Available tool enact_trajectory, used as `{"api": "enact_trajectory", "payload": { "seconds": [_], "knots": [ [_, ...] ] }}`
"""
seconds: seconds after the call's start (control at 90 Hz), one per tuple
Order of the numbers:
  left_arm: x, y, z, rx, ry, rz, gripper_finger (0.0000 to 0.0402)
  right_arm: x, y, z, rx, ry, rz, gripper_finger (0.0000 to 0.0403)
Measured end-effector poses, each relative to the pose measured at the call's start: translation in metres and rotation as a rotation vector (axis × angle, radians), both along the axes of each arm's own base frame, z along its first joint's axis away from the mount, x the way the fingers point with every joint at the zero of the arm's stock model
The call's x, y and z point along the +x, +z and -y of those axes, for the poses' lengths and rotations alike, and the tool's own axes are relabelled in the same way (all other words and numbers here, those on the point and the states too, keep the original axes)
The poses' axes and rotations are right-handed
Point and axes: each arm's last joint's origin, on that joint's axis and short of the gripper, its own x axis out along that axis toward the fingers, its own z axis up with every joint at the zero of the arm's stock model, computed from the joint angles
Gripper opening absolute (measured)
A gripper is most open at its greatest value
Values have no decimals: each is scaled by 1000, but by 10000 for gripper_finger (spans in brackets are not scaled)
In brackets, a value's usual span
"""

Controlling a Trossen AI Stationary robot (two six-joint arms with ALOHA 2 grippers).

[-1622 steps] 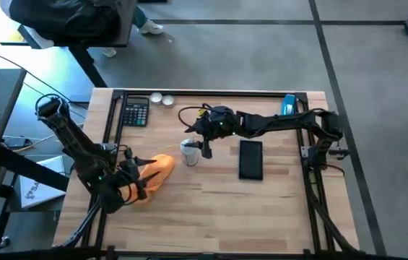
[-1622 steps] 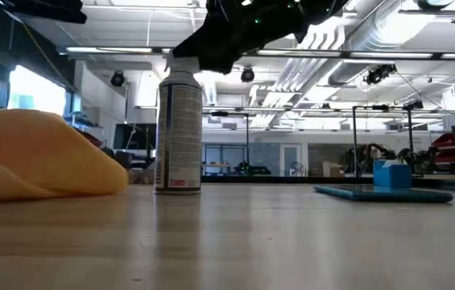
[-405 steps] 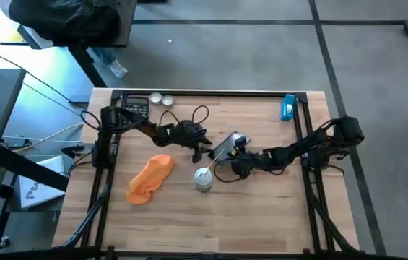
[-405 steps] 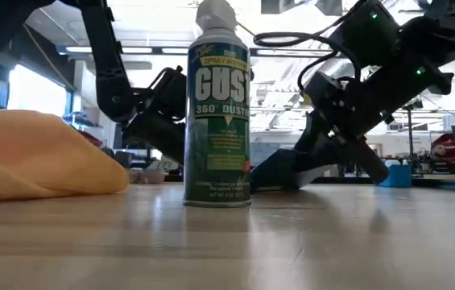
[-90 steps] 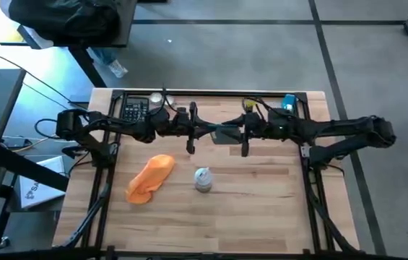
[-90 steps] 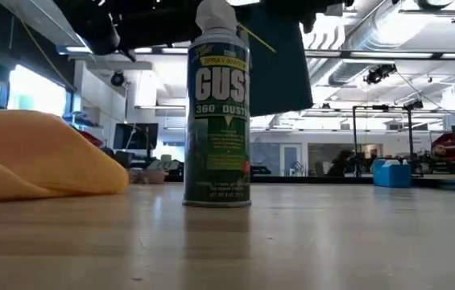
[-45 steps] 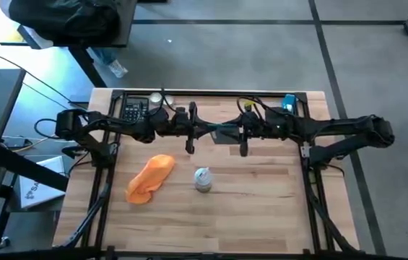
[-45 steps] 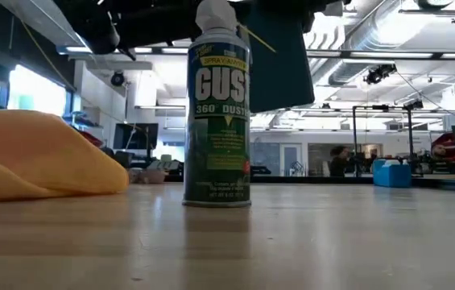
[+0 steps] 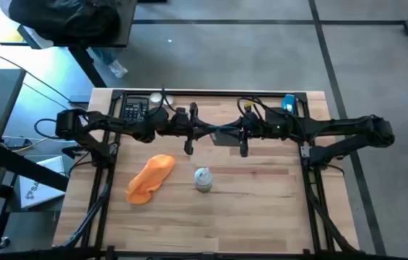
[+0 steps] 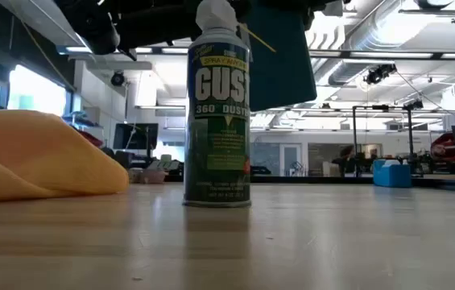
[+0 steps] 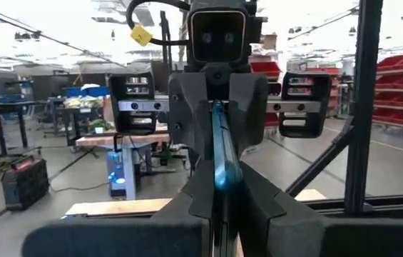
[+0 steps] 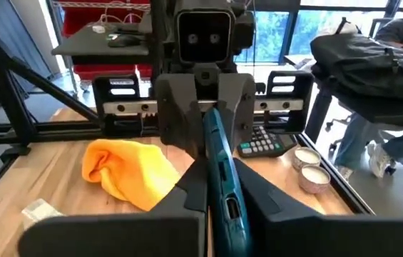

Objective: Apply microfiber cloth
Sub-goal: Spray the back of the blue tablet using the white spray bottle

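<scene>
I have both hands clamped on the dark device (image 9: 224, 134), left hand (image 9: 202, 133) and right hand (image 9: 242, 134) at opposite ends, unchanged from a second ago. Microfiber cloth (image 9: 149, 178) lies untouched at 8 o'clock on the surface (image 9: 261, 202), beside the spray can (image 9: 202, 179); wiping not started.

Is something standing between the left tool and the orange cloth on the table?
Nothing visible lies between them. The microfiber cloth sits free on the table, the spray can beside it. But the left tool and right tool are both shut on the dark device.
</scene>
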Motion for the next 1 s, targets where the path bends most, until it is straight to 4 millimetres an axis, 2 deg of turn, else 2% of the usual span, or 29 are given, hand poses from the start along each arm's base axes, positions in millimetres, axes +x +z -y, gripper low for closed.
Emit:
{"api": "enact_trajectory", "payload": {
  "seconds": [0.333,0.444,0.556,0.656,0.744,0.867,1.0],
  "knots": [
    [-4,7,1,34,-38,24,82,-2,3,0,-2,12,13,2],
    [-9,16,2,44,-37,38,109,-8,8,0,-15,-6,25,2],
    [-17,21,3,62,-30,-22,128,-18,10,0,-19,-36,-3,1],
    [-25,25,8,68,-79,-86,134,-30,12,2,-35,-145,-45,1],
    [-27,25,15,83,-163,-125,134,-40,12,-1,-68,-239,-97,0],
    [-26,23,35,146,-260,-117,130,-47,8,-8,-104,-301,-158,0],
    [-17,9,54,221,-318,-141,129,-50,5,-17,-104,-324,-183,0]
  ]
}}
